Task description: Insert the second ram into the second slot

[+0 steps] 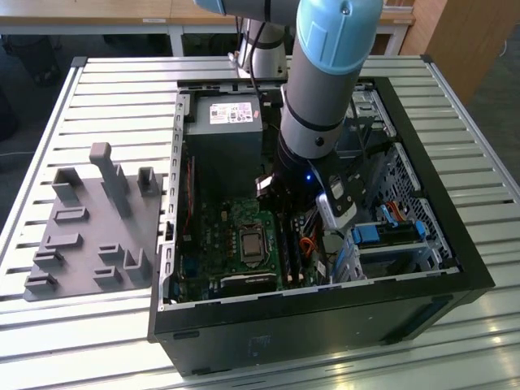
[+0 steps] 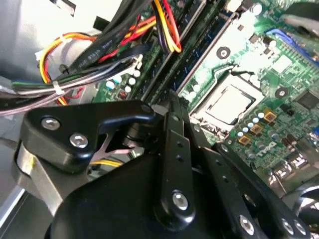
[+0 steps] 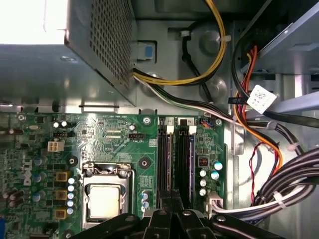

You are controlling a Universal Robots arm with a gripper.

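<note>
My gripper (image 3: 172, 196) is down inside the open computer case (image 1: 455, 244), its black fingers (image 2: 172, 117) pressed together and shut. Its tip hovers right over the two long memory slots (image 3: 185, 159) beside the processor socket (image 3: 107, 194). A thin dark strip runs edge-on along each slot; I cannot tell whether either is the second ram. No stick shows between the fingers. In the exterior view the arm's wrist covers most of the gripper (image 1: 280, 203) above the slots (image 1: 290, 252).
The grey power supply (image 1: 223, 122) fills the case's far end. Bundled cables (image 3: 279, 184) crowd one side of the slots. Blue drive-bay latches (image 1: 378, 236) are at the exterior view's right. A grey fixture plate (image 1: 93, 219) lies on the slatted table outside the case.
</note>
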